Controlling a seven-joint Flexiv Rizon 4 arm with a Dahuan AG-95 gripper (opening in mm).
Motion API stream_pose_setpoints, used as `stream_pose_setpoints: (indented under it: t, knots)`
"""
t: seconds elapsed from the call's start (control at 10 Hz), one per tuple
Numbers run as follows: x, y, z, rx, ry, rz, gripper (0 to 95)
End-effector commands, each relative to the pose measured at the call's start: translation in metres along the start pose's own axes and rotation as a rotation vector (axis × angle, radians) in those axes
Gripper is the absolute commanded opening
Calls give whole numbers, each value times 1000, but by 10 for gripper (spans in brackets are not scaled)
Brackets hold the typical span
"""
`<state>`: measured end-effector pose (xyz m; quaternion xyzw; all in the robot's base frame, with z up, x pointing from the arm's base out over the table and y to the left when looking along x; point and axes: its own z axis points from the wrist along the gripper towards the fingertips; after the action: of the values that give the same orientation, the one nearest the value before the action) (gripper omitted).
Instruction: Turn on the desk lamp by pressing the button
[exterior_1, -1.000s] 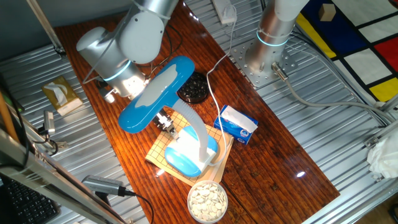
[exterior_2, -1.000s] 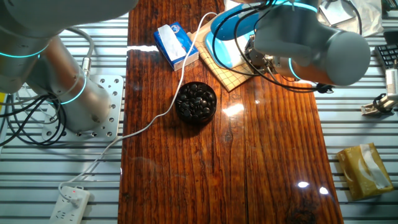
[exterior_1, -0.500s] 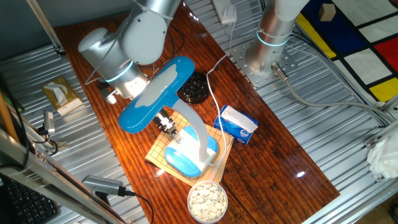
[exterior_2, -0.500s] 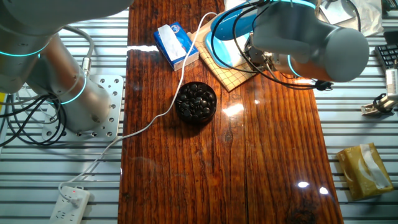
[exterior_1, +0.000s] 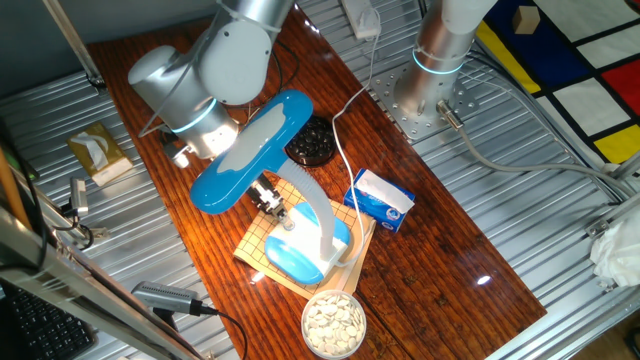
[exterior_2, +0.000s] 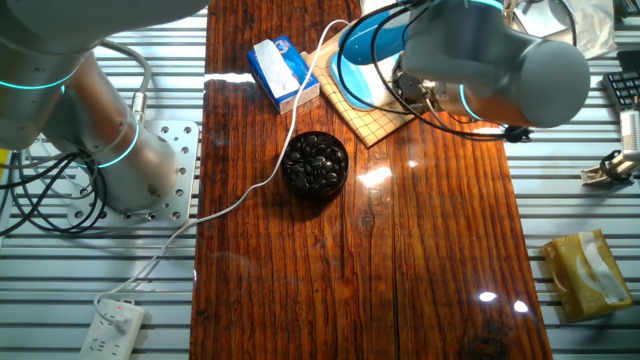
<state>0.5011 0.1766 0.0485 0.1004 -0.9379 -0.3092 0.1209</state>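
The desk lamp stands on a grid board in one fixed view, with its long bright-blue head (exterior_1: 250, 148), pale curved neck (exterior_1: 316, 212) and rounded light-blue base (exterior_1: 300, 252). My gripper (exterior_1: 277, 209) reaches down under the head, its tip at the upper left edge of the base. The head hides part of it, but the fingers show, closed; I cannot tell whether they touch the base. In the other fixed view the arm's wrist (exterior_2: 490, 60) covers most of the lamp; only part of the blue head and base (exterior_2: 362, 58) shows. The button is not visible.
A bowl of dark pieces (exterior_1: 312, 140) (exterior_2: 315, 163) sits behind the lamp. A blue-and-white box (exterior_1: 380, 198) (exterior_2: 283, 70) lies to its right, and a bowl of white pieces (exterior_1: 333, 322) in front. A white cable (exterior_2: 240, 200) crosses the table. A tissue pack (exterior_1: 100, 155) lies off the table.
The arm has shifted slightly, and the gripper has edged a little closer to the lamp base. The lamp and other objects have not moved.
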Motion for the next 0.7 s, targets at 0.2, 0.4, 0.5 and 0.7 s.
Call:
stream_pose_setpoints:
  t: [0.2, 0.4, 0.5, 0.7]
  knots:
    - [0, 0, 1, 3, -4, 5, 0]
    - [0, 0, 1, 3, -7, 5, 0]
    - [0, 0, 1, 3, -8, 5, 0]
    - [0, -1, 3, 6, -8, 7, 0]
